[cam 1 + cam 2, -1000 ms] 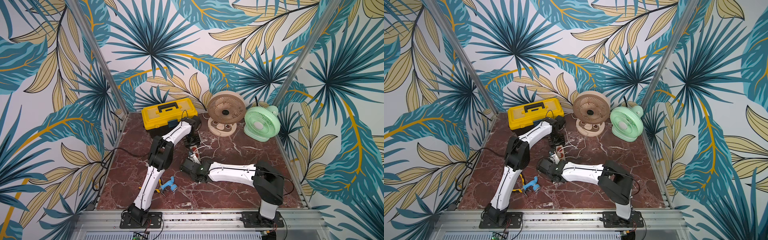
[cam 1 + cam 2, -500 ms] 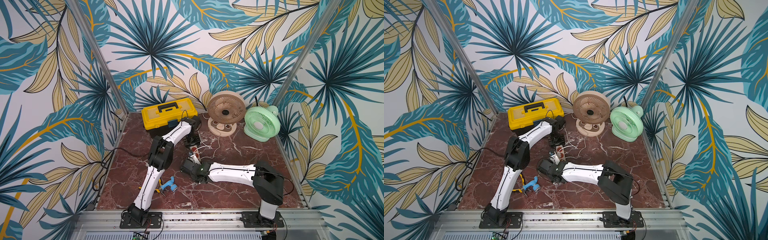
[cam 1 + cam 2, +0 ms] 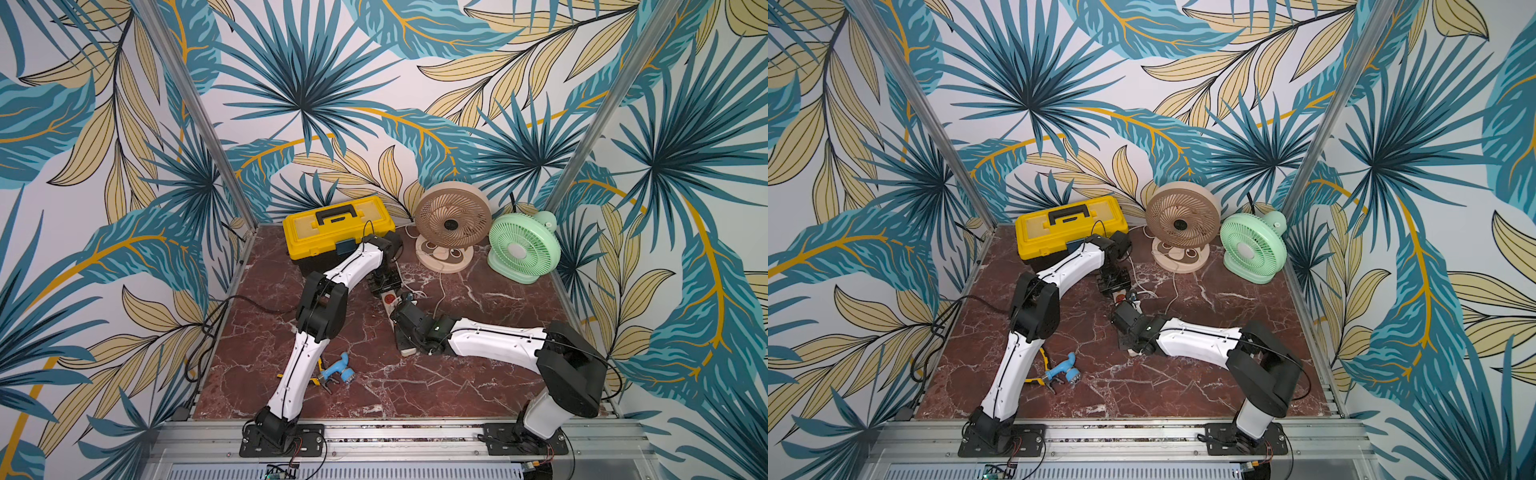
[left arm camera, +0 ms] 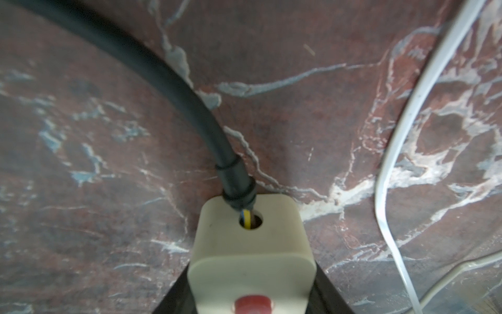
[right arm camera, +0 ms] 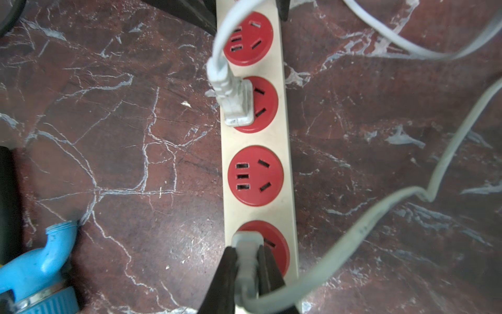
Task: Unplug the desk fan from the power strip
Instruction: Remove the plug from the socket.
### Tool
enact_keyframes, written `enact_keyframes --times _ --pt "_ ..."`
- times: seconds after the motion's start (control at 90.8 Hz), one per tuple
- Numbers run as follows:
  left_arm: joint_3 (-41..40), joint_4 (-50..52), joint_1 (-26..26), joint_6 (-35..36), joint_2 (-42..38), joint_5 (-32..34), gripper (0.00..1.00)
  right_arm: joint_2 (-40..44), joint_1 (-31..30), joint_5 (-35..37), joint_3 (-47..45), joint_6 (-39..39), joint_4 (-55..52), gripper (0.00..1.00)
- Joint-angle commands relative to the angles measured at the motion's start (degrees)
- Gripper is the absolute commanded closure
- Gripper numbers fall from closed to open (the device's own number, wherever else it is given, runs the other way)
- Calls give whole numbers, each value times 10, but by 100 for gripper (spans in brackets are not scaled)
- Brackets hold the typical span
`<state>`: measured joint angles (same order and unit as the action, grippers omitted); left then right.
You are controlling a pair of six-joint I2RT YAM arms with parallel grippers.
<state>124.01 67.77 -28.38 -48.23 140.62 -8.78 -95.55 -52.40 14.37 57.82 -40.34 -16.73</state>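
Firmly closed, the right gripper [image 5: 247, 254] pinches the grey plug [image 5: 247, 238] in the socket farthest from the yellow toolbox [image 3: 336, 232] while the left gripper [image 4: 251, 296] clamps the power strip [image 5: 256, 138] at its toolbox end, so a straight, square pull looks best.

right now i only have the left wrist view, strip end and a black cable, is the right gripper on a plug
Observer: yes, the right gripper is shut on a pale plug in the power strip's end socket, opposite the end you see.
Operator: is it out
Observer: no, it looks seated in the socket.
Operator: anything else plugged in
Observer: a second plug, two sockets along; the socket between them is empty.
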Motion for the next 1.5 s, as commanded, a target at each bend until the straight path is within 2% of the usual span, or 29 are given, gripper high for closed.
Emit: enact_keyframes --times 0.0,0.242,0.65,0.903,1.311,1.487 --pt "-45 -21 7 62 86 37 100 22 20 24 -13 -32 -14 100" --pt "-44 -21 7 61 86 40 100 19 16 32 -3 -19 -20 100" --pt "-44 -21 7 60 86 40 100 -47 -90 179 108 59 -97 100" --pt "-45 -21 6 60 85 42 100 -96 -128 228 158 81 -127 100" --pt "-47 -23 6 60 84 43 100 -84 -130 226 147 66 -115 100" --pt "-48 -24 6 62 83 40 100 -39 -101 173 90 24 -72 100"
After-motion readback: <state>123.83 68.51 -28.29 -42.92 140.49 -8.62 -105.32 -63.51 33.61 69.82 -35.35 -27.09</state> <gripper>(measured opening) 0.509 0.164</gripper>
